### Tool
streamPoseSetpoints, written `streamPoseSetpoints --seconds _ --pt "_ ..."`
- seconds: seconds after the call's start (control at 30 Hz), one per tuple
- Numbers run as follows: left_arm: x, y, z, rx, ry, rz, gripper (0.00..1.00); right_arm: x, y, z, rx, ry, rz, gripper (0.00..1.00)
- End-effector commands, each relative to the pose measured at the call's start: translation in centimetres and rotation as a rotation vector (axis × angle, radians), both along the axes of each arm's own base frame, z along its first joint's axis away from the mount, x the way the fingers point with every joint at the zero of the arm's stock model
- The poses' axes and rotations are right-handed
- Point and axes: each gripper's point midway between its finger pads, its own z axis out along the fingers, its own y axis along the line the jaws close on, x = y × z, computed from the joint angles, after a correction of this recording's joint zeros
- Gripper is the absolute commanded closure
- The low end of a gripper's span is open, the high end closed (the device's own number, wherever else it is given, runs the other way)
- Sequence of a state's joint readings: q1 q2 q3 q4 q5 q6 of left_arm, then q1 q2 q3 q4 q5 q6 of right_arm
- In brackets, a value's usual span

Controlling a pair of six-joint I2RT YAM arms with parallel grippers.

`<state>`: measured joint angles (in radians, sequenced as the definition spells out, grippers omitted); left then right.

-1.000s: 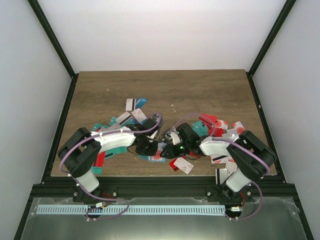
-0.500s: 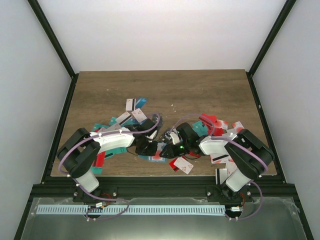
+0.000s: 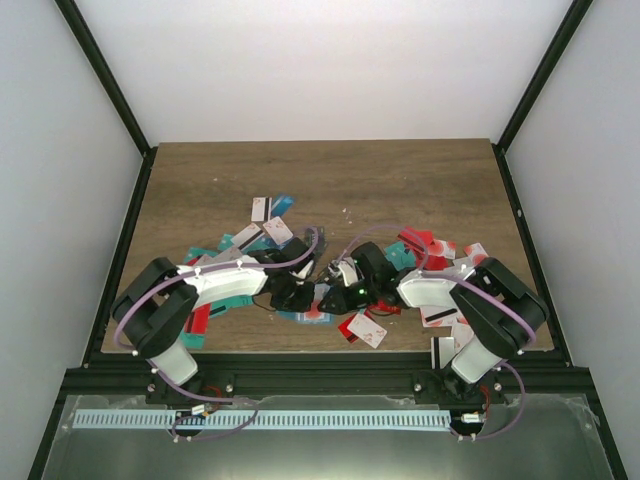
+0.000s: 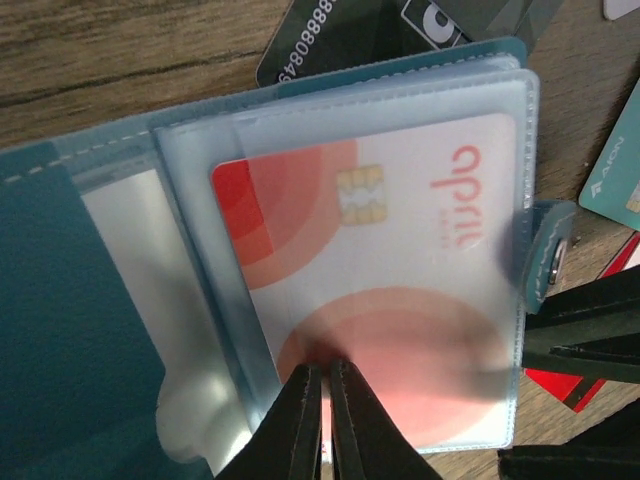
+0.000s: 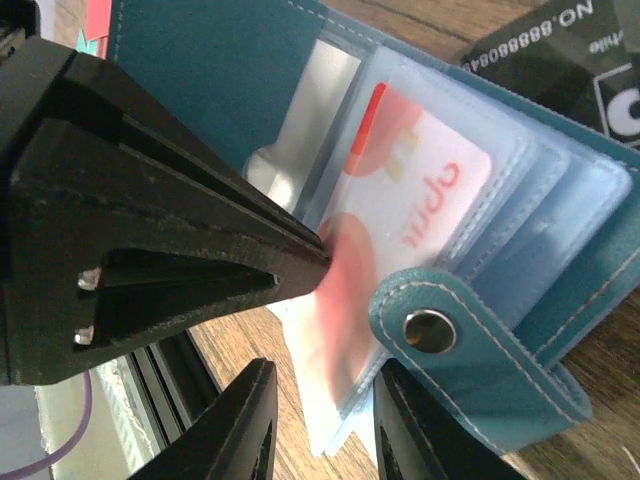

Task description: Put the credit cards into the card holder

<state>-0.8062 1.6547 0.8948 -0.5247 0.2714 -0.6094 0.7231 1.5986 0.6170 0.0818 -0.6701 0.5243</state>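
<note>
The teal-blue card holder (image 4: 60, 330) lies open on the table, its clear sleeves (image 4: 200, 200) fanned out and its clasp tab (image 5: 430, 330) hanging at the edge. A white credit card with red circles (image 4: 400, 230) sits partly inside a sleeve. My left gripper (image 4: 325, 368) is shut on this card's near edge. My right gripper (image 5: 325, 375) is open, its fingers either side of the sleeve edge and card corner, just below the tab. In the top view both grippers meet at the front middle, left gripper (image 3: 298, 292), right gripper (image 3: 336, 295), and hide most of the holder.
A black card (image 4: 340, 35) lies just beyond the holder. Several red (image 3: 430, 245), teal (image 3: 225, 245) and white (image 3: 268, 208) cards are scattered left and right of the arms. A white and red card (image 3: 366, 331) lies near the table's front edge.
Almost nothing. Both grippers stay together at the holder; the wrists have shifted only slightly.
</note>
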Motion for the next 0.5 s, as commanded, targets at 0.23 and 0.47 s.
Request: streamPoseSetpoints --seconds 0.23,0.47 --pt "0.5 -0.2 2.7 -0.036 -0.038 0.035 0.93 0.8 2.1 2.7 0.054 -0.074 0.06 0.71" --pt "1.0 0.2 4.8 -0.055 -0.067 0.072 0.93 0.9 2.5 2.9 0.045 -0.077 0.073 0.71"
